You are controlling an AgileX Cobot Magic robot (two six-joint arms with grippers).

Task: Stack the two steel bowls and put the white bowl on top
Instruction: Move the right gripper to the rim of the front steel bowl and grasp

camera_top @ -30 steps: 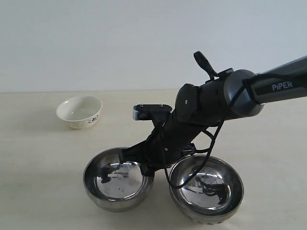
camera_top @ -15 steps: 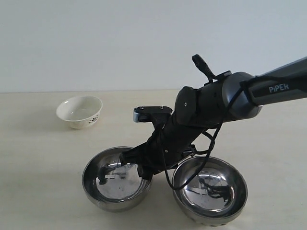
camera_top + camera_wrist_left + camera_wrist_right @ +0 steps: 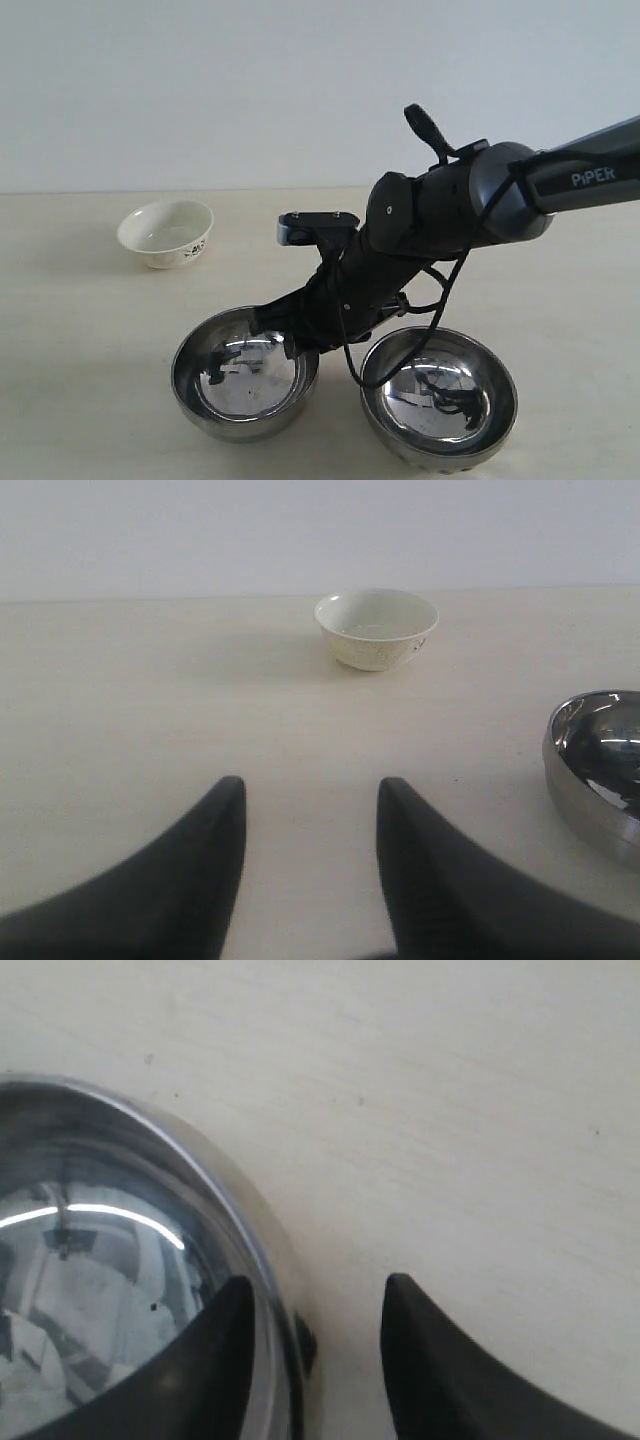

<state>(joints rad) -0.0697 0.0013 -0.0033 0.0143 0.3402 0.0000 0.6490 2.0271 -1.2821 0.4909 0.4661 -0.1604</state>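
Two steel bowls stand side by side near the table's front: the left one (image 3: 245, 375) and the right one (image 3: 440, 400). My right gripper (image 3: 290, 342) reaches across to the left bowl's right rim. In the right wrist view its jaws are open (image 3: 315, 1285) and straddle that rim (image 3: 270, 1260), one finger inside the bowl and one outside. The white bowl (image 3: 166, 232) sits upright at the back left, apart from both. My left gripper (image 3: 310, 785) is open over bare table, with the white bowl (image 3: 376, 628) ahead and a steel bowl (image 3: 598, 770) off to the side.
The pale wooden table (image 3: 80, 330) runs back to a plain white wall. The right arm's dark wrist and cable (image 3: 400, 290) hang over the gap between the two steel bowls.
My right gripper's jaws have gone from shut to open at the left steel bowl's rim. The right steel bowl has shifted slightly to the right. The white bowl has not moved.
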